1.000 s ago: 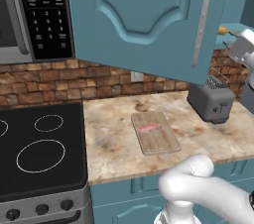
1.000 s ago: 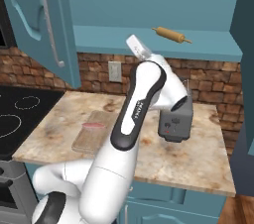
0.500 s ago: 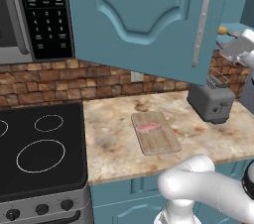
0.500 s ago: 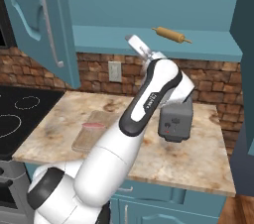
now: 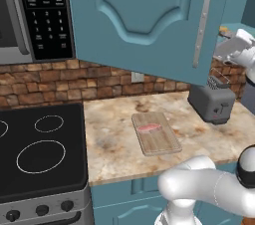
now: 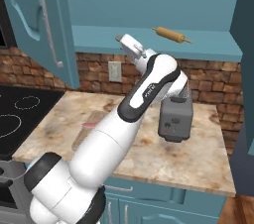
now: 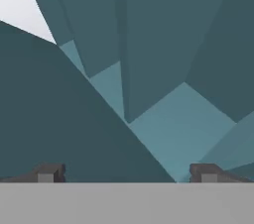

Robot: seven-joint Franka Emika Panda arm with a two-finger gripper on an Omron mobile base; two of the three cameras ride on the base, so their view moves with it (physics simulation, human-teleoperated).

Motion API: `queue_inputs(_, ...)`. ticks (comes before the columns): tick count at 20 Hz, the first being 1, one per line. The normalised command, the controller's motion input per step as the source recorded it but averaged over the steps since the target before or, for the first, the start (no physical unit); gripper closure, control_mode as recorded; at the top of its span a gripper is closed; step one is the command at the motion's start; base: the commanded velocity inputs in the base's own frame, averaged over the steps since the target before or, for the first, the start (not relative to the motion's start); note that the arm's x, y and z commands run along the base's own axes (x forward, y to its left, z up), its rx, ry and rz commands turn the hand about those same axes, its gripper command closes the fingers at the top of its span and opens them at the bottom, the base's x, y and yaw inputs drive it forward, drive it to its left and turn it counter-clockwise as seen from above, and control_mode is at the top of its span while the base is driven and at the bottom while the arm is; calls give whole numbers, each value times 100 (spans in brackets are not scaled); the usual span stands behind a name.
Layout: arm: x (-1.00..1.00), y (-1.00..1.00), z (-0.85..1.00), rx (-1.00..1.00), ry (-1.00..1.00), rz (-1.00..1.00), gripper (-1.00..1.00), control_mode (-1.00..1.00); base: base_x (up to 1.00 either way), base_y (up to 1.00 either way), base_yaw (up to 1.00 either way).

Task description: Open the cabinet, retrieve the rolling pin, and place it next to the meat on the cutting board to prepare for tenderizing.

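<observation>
Cabinet (image 6: 149, 0) doors open; rolling pin (image 6: 171, 34) lies on shelf; gripper (image 6: 120, 38) raised near shelf edge, fingers spread, empty.

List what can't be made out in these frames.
- Rolling pin: in the left base view, hidden behind the open cabinet door.
- Pincer: in the right base view, too small to read at the end of the arm.
- Meat: in the right base view, mostly covered by the arm.
- Cutting board: in the right base view, far end hidden by the arm.
</observation>
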Motion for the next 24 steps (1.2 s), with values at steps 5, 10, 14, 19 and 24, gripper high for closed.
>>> queue_inputs(5,0,46,0,-2,0,16,-100,-100,0,0,0)
queue_inputs(10,-1,59,0,-4,0,14,-100,-100,0,0,0)
queue_inputs(14,-9,64,0,-3,0,12,-100,-100,0,0,0)
queue_inputs(19,-31,71,0,-6,-3,12,-100,-100,0,0,0)
queue_inputs(24,-85,72,0,-9,-19,14,-100,-100,0,0,0)
